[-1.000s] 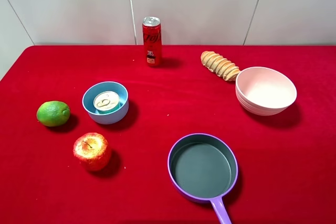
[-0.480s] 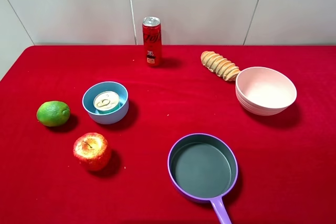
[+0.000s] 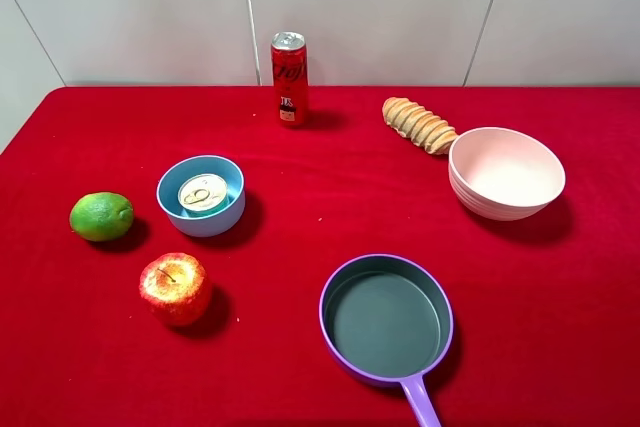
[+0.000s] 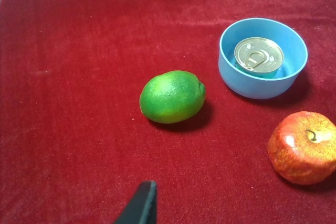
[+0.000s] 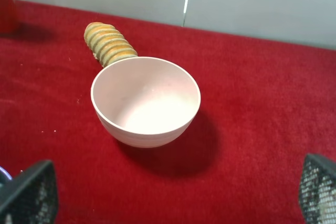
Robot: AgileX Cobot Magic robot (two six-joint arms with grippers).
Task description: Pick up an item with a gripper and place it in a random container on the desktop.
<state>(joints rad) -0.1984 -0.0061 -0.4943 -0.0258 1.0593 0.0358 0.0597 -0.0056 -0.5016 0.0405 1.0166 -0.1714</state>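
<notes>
Hanging back off the red desktop (image 3: 300,237), neither arm shows from the high camera; the right gripper (image 5: 173,192) has its fingertips spread wide before the pink bowl (image 5: 145,100), while of the left gripper only one black fingertip (image 4: 140,205) shows, so I cannot tell its state. Nothing has shifted since the earlier frames. Around the one blue bowl (image 3: 201,196), which holds the single tin can (image 3: 203,193): one apple (image 3: 176,288) and one purple pan (image 3: 386,321) nearer, one lime (image 3: 101,216) beside, one bread roll (image 3: 419,124) and one soda can (image 3: 289,78) beyond.
</notes>
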